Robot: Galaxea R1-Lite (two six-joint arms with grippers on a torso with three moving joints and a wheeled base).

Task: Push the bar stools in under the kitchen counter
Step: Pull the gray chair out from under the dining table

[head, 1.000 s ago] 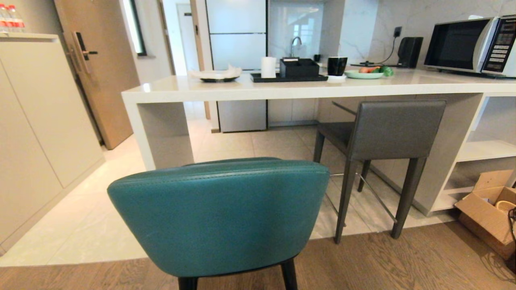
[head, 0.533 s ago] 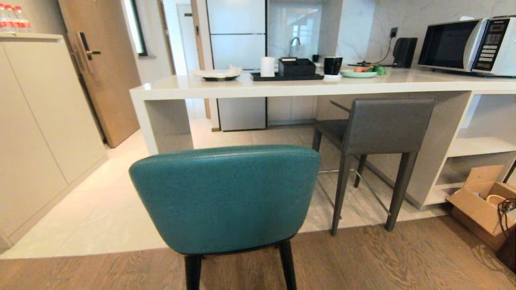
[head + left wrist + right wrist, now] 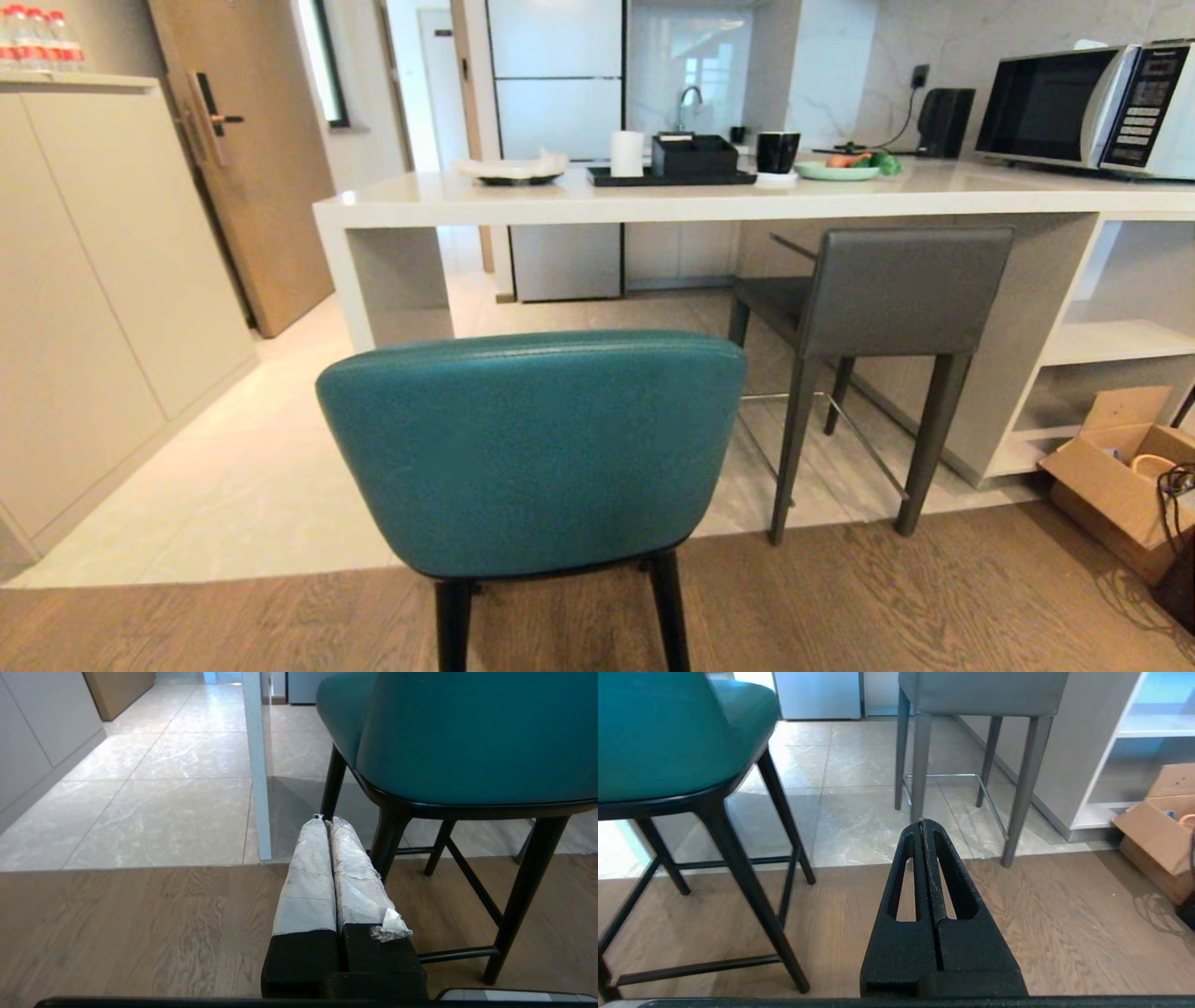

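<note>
The teal bar stool (image 3: 532, 448) stands right in front of me on the wood floor, its curved back towards me, out from the kitchen counter (image 3: 653, 201). The dark grey bar stool (image 3: 896, 289) stands further right, its seat partly under the slab. Neither arm shows in the head view. My left gripper (image 3: 325, 819) hangs low, shut and empty, beside the teal stool's (image 3: 467, 732) black legs. On the other side of the teal stool (image 3: 658, 732) my right gripper (image 3: 923, 822) is low too, shut on nothing, pointing towards the grey stool (image 3: 980, 690).
A tall beige cabinet (image 3: 93, 280) lines the left side, with a wooden door (image 3: 252, 159) behind it. An open cardboard box (image 3: 1120, 485) lies on the floor at the right by the white shelves (image 3: 1111, 345). A microwave (image 3: 1083, 107), tray and dishes are on the counter.
The whole head view has shifted, so the camera has moved: the teal stool's back looks smaller and higher, and more of its legs shows. The stools keep their places.
</note>
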